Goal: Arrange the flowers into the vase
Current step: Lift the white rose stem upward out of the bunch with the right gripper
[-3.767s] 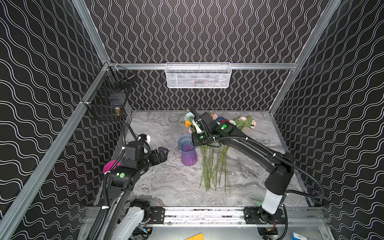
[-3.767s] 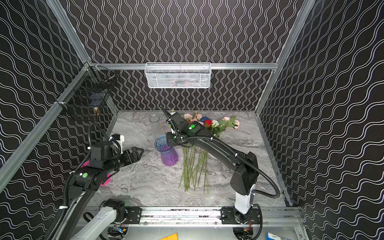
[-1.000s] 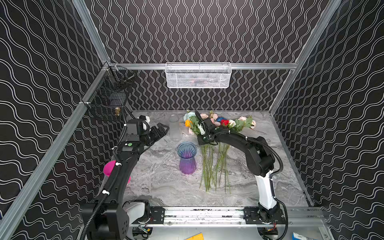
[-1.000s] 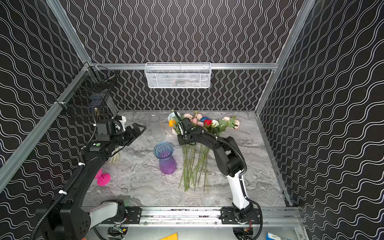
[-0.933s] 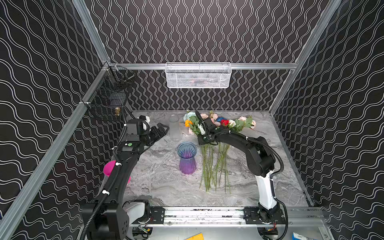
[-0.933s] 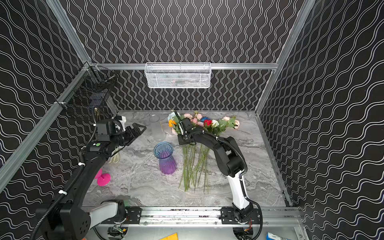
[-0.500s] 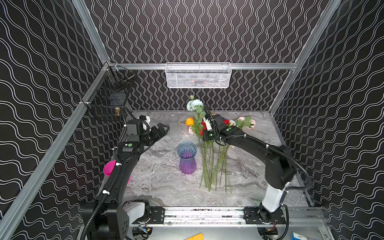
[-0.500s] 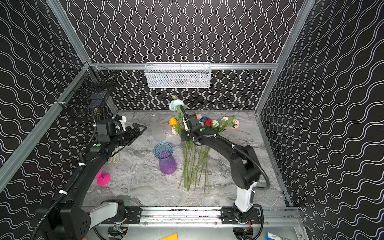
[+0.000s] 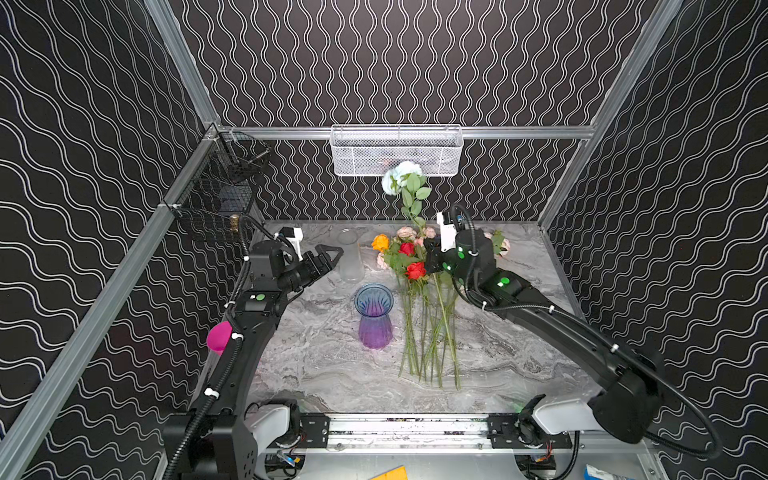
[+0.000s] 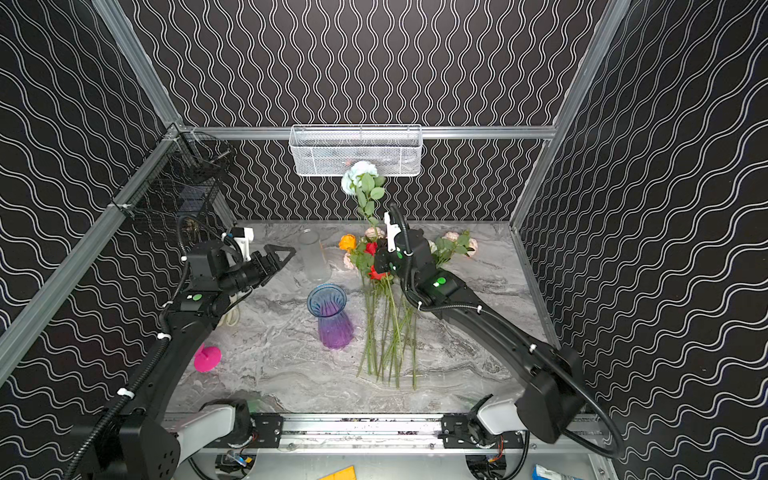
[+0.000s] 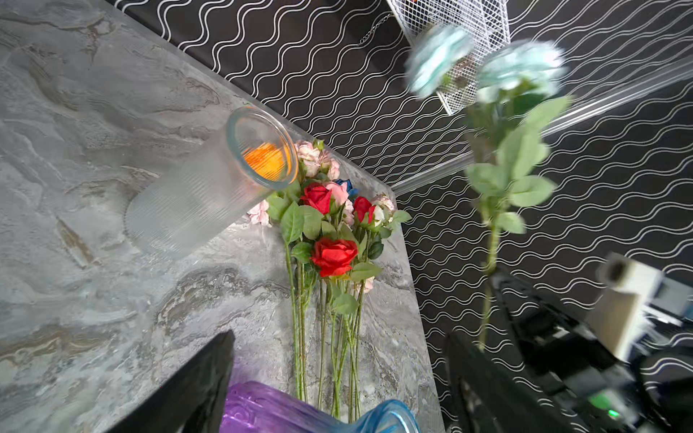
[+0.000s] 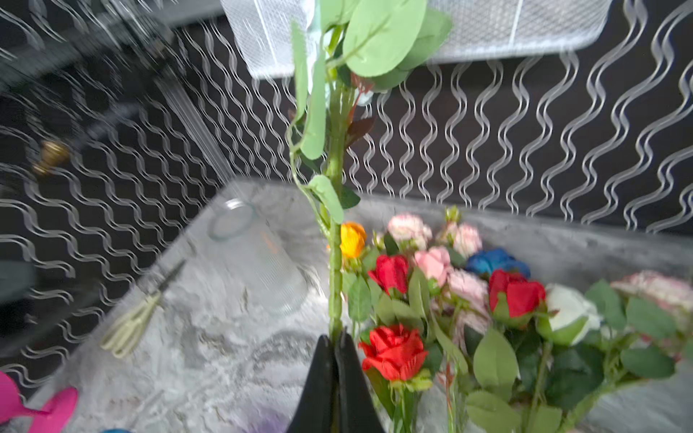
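place: lab test cell | cues: aluminium frame [image 9: 519, 132], patterned walls [image 9: 374, 62], base rail [image 9: 407, 428]

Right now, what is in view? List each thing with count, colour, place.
purple vase: 1, purple-blue, centre
lying flowers: about twelve, red, pink, orange, blue, white, right of purple vase
held flower: 1, pale white-blue, upright above them
clear vase: 1, clear glass, behind purple vase
scissors: 1, pale, left side
pink object: 1, pink, front left
white basket: 1, white, back wall
black basket: 1, black, left wall
table: 1, grey marble, underneath
left gripper: 1, black, open beside clear vase
right gripper: 1, black, shut on held flower
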`<move>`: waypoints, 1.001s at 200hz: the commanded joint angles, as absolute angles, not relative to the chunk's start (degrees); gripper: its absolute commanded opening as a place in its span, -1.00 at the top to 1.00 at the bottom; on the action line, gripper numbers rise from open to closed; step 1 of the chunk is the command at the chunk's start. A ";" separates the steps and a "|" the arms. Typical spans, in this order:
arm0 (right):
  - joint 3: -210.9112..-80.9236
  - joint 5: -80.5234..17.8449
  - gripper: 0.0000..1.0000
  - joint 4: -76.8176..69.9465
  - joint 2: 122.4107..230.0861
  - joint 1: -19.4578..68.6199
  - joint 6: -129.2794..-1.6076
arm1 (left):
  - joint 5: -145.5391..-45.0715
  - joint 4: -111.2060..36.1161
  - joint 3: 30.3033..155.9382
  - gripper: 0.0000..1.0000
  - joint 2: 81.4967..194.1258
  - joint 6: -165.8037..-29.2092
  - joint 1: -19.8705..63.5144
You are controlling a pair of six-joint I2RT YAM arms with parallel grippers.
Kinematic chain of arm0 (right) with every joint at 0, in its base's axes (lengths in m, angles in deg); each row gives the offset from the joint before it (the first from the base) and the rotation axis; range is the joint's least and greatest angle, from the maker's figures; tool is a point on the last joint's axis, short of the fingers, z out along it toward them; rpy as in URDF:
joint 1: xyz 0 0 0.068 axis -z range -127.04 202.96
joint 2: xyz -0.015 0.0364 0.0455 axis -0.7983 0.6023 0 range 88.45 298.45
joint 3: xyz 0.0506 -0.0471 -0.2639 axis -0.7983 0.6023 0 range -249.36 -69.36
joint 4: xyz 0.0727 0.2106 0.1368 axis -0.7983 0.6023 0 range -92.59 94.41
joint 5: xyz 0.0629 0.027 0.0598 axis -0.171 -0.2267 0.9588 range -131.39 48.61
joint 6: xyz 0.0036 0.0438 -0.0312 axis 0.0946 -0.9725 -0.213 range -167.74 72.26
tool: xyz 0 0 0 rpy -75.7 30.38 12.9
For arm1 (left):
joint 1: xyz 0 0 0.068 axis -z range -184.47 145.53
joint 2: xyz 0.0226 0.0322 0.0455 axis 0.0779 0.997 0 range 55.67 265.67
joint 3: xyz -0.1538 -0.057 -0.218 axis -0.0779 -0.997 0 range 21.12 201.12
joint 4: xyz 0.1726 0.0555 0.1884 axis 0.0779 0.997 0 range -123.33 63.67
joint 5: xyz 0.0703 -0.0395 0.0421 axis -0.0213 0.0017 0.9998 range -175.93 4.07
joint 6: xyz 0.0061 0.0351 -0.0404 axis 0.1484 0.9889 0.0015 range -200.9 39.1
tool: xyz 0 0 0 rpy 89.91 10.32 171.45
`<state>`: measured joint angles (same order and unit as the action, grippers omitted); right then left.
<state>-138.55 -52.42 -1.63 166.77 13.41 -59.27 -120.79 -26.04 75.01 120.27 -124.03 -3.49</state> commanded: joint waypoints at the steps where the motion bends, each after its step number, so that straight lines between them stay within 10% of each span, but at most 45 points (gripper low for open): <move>1: -137.00 -52.64 1.00 -10.41 163.66 12.42 -60.19 | -121.25 -27.74 75.08 -0.81 120.13 -124.19 -3.75; 200: -140.09 -47.21 1.00 -38.40 161.07 8.00 -58.21 | -113.25 -23.48 75.32 -0.80 117.03 -120.61 -3.74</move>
<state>-136.80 -48.24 -33.15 159.47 9.15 -60.91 -116.96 -24.37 75.42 118.08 -122.20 -3.63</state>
